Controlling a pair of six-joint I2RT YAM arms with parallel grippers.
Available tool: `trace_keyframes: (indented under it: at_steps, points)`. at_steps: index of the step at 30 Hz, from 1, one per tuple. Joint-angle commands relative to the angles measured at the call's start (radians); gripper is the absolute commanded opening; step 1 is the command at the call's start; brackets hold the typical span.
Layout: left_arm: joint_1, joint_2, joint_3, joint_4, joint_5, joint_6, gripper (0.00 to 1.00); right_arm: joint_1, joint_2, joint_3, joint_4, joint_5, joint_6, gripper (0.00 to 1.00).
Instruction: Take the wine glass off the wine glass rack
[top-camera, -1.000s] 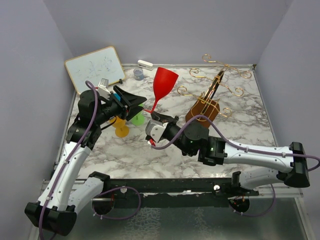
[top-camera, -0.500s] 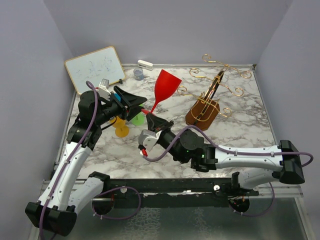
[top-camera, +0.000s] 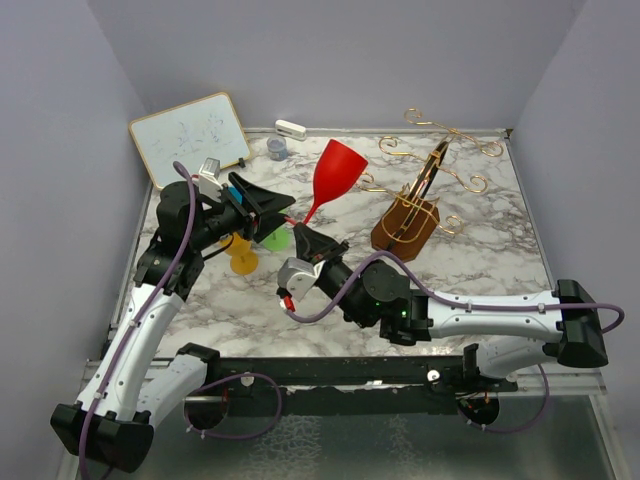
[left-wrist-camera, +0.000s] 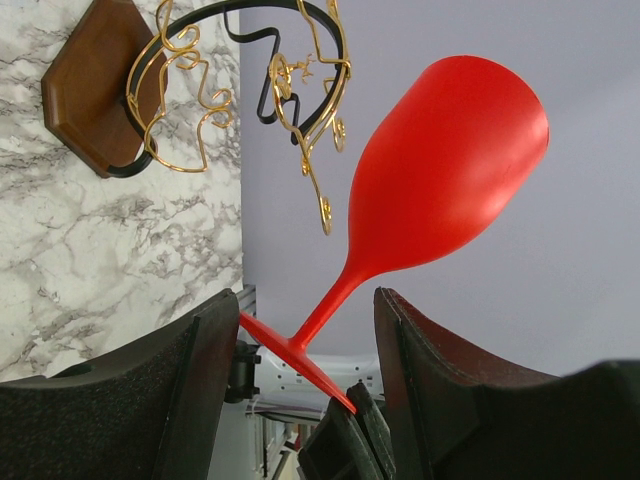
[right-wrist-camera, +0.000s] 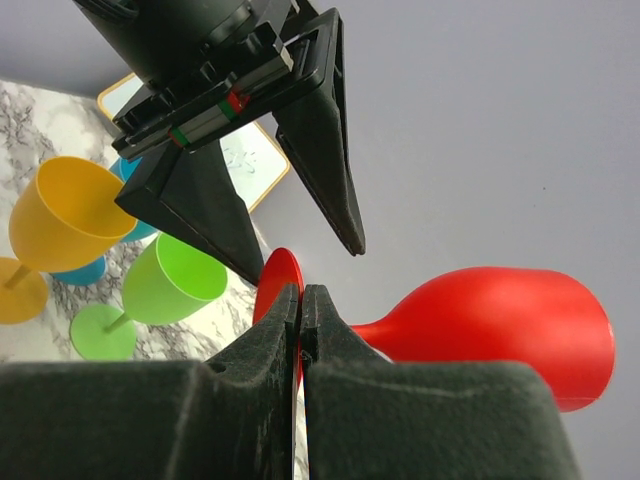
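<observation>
now that the right tool (top-camera: 300, 236) has pulled back from the gold wire rack with the dark brown wooden hexagonal base (top-camera: 405, 215), the red plastic wine glass (top-camera: 335, 172) hangs tilted in the air over the marble desk (top-camera: 490, 250), well apart from the rack. the right tool's clamped shut on the glass's flat foot. the left tool (top-camera: 262, 205) is open, fingers either side of that foot. off the rack, i'd say, maybe a handover next.

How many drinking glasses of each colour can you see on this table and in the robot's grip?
Red glass: 1
Yellow glass: 1
Green glass: 1
Blue glass: 1
Total: 4
</observation>
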Motion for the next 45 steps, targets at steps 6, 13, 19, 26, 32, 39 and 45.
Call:
trace_keyframes:
  at_steps: [6, 13, 19, 26, 32, 39, 45]
  points:
    - [-0.004, -0.017, -0.012, 0.022, 0.057, -0.023, 0.59, -0.001, -0.042, -0.032, 0.042, 0.064, -0.010, 0.01]
    - [-0.004, -0.016, -0.012, 0.030, 0.058, -0.027, 0.59, -0.001, -0.064, -0.049, 0.045, 0.067, -0.020, 0.01]
    - [-0.004, -0.017, -0.015, 0.040, 0.068, -0.035, 0.59, -0.001, -0.047, -0.034, 0.057, 0.051, -0.025, 0.01]
    - [-0.004, -0.026, -0.026, 0.068, 0.081, -0.062, 0.59, 0.002, 0.000, -0.014, 0.074, 0.039, -0.029, 0.01]
    - [-0.005, -0.030, -0.032, 0.072, 0.086, -0.069, 0.59, 0.008, 0.030, -0.004, 0.107, 0.039, -0.044, 0.01]
    - [-0.004, -0.032, -0.047, 0.080, 0.096, -0.071, 0.59, 0.013, 0.041, 0.000, 0.129, 0.040, -0.047, 0.01]
    - [-0.004, -0.024, -0.052, 0.086, 0.103, -0.062, 0.59, 0.018, 0.052, 0.008, 0.138, 0.034, -0.047, 0.01]
